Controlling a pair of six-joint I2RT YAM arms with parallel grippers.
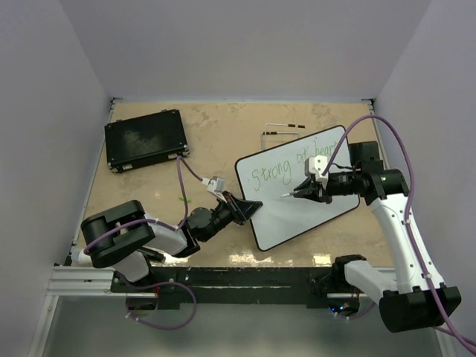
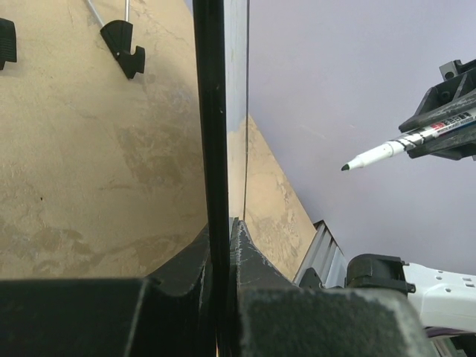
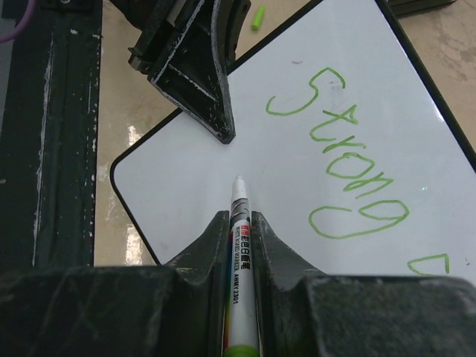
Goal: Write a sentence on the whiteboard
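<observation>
Both clamped tight: left gripper (image 1: 249, 208) pinches the whiteboard (image 1: 312, 214) rim mid-frame, right gripper (image 1: 304, 191) grips a marker (image 3: 239, 217), tip over blank board under the sentence (image 1: 277, 174).

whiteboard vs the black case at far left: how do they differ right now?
The large glossy white whiteboard with a thin black rim is bigger than the flat black rectangular case. The whiteboard bears green handwritten words; the case shows no writing. The left gripper has its jaws shut on the whiteboard's edge; no gripper is on the case. Both are flat rectangles.
</observation>
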